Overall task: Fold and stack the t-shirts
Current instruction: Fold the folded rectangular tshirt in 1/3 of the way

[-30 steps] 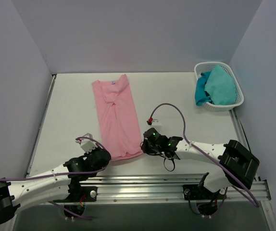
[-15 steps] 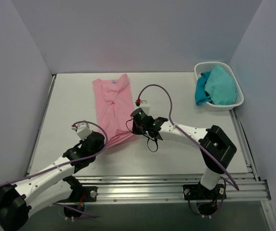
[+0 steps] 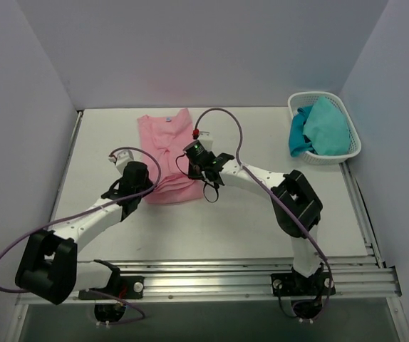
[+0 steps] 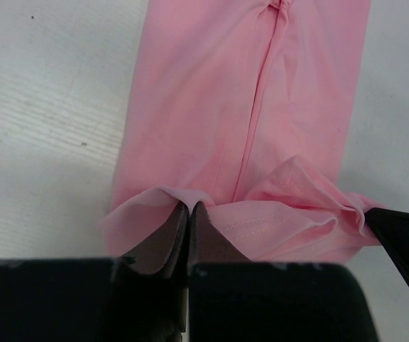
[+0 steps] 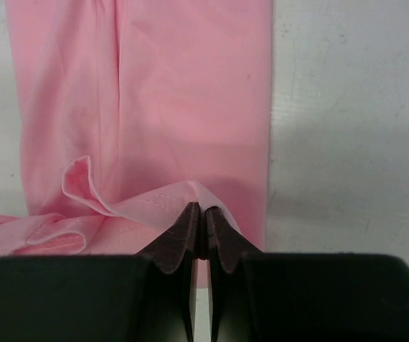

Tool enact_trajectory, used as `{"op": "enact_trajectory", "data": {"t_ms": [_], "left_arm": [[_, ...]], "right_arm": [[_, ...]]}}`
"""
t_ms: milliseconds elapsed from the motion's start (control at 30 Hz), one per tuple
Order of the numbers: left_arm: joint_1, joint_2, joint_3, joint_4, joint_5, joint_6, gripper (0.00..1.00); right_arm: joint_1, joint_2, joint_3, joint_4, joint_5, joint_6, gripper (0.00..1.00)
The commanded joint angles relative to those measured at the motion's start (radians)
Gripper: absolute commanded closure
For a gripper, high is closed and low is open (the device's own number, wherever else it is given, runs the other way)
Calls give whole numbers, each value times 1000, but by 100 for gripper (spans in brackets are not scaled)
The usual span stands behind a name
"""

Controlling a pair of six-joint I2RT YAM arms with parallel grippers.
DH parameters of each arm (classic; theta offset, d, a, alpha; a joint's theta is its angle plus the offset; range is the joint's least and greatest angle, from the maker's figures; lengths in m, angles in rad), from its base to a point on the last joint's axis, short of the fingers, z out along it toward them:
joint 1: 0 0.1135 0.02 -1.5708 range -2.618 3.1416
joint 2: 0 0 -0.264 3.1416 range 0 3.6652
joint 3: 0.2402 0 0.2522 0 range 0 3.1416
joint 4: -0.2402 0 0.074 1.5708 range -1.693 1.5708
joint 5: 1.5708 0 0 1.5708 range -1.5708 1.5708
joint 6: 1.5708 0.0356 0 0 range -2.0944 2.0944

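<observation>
Pink t-shirt lies on the counter, left of centre. Collar is at the far end w/ pale blue neck label showing. Shape is long & narrow, sides folded in, w/ a crease running lengthwise down the middle. Near part is doubled up: the hem is lifted off the counter and held over the shirt's body. So the near edge in the top view is a rounded fold, not the hem.

Left gripper: jaws together, clamped on the hem near its left end. In the left wrist view the stitched hem edge shows just right of the tips, and the cloth bunches in soft ruffles further right.

Right gripper: jaws together too, pinching the hem near its right end. A loose curl of cloth stands up to its left. Between the 2 grips the hem sags & wrinkles, not taut.

Top view: both arms reach in from the near edge, left arm from the left, right arm bent across from the right. Grippers sit abt level w/ the shirt's middle, one at each side edge. A purple cable loops above each wrist.

White lattice basket sits at the far right of the counter, well apart from the shirt. Teal cloth is heaped in it, w/ a bluer piece on its left side.
</observation>
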Motion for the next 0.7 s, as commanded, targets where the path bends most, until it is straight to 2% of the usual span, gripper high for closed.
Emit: {"op": "enact_trajectory", "data": {"t_ms": [0, 267, 467, 667], "left_arm": [[40, 78, 65, 159, 99, 57, 98], [166, 315, 170, 282, 227, 82, 98], [197, 421, 244, 339, 286, 88, 98], [229, 513, 348, 344, 323, 97, 98]], "right_arm": [[-49, 55, 94, -58, -2, -22, 100], [-148, 201, 252, -77, -89, -30, 100], [-186, 291, 377, -89, -146, -33, 100], [-203, 395, 579, -127, -208, -44, 100]]}}
